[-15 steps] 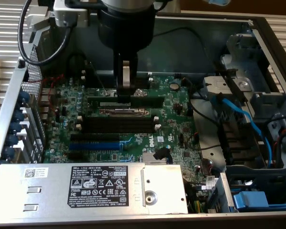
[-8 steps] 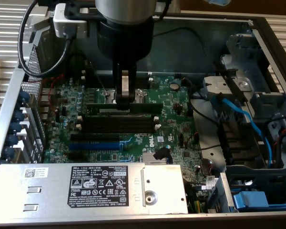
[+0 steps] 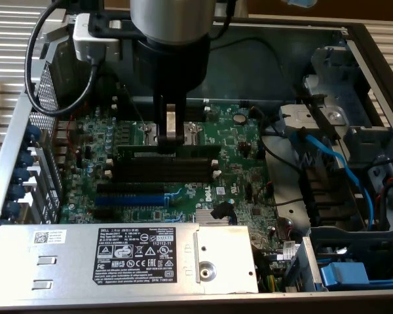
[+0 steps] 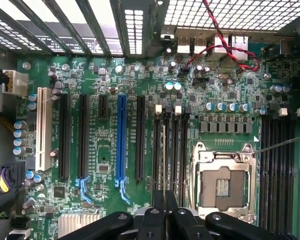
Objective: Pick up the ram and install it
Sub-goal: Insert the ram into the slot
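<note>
The ram point(image 3: 198, 149), a thin dark-green stick, is held on edge along the row of black memory slots point(image 3: 164, 171) on the motherboard point(image 3: 239, 167), over the slots nearer the blue slot point(image 3: 131, 198). In the wrist view the ram point(image 4: 163, 165) appears as a fine line running parallel to the black memory slots point(image 4: 174, 150). The end effector point(image 3: 170, 140) pinches it near mid-length, with its jaws almost together. The stick is not yet seated.

To do this step well, the stick likely needs to stay level and in line with one slot. Pressure should be straight down so both ends go in evenly at the white end clips point(image 3: 217, 161). A tilt could jam one end.
</note>
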Robot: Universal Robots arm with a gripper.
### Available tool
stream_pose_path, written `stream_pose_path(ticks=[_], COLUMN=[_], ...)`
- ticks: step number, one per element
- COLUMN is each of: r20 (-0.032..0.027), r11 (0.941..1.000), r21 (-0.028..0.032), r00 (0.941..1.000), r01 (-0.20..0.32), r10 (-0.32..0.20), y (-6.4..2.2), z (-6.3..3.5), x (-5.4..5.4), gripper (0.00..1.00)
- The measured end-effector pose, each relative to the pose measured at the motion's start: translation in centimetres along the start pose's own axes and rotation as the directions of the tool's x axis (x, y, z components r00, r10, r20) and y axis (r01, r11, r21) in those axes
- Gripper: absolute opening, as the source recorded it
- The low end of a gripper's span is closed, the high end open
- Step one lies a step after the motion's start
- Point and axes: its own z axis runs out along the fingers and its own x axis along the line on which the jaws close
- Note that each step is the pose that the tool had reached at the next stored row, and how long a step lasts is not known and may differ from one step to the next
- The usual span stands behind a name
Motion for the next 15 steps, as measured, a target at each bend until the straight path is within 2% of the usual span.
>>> stream_pose_path(ticks=[4, 9, 15], r20=[0.0024, 0.0105, 0.0118], r11=[1.0, 0.9997, 0.9997], r21=[-0.0091, -0.0225, -0.0252], r00=[1.0, 0.9999, 0.9999], r01=[0.0, -0.001, -0.001], r10=[0.0, 0.001, 0.001], y=[0.02, 0.02, 0.0], z=[0.16, 0.39, 0.79], x=[0.06, 0.64, 0.69], gripper=[0.12, 0.12, 0.12])
